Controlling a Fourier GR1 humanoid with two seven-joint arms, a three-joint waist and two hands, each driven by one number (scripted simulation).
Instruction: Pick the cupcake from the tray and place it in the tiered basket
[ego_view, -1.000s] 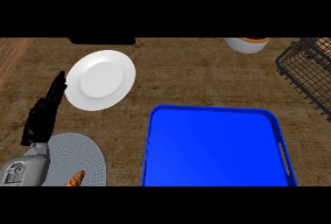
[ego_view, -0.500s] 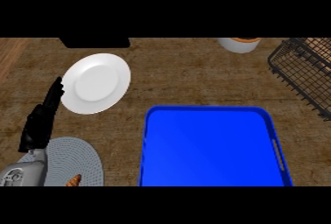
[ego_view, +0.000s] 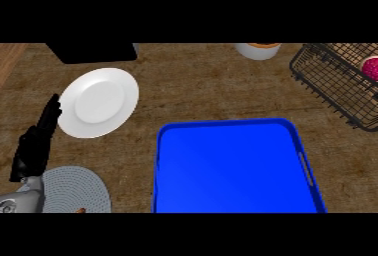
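Note:
The blue tray (ego_view: 170, 170) lies at the lower middle of the head view with nothing on it. At the upper right stands the black wire tiered basket (ego_view: 332, 85), and a pink-red rounded thing (ego_view: 370, 66), partly cut off by the view's edge, sits inside it. My left hand (ego_view: 35, 142) shows at the left edge, fingers straight and pointing up, resting beside the white plate. My right hand does not show in this view.
A white plate (ego_view: 98, 101) lies left of the tray. A grey round mat (ego_view: 71, 190) sits at the lower left. A white cup (ego_view: 258, 50) with an orange top stands at the far edge, and a black box (ego_view: 92, 52) at the far left.
The view has shifted so that everything slid left and down a little; more of the basket shows, and the pink-red thing inside it has come into view. My left hand keeps its pose.

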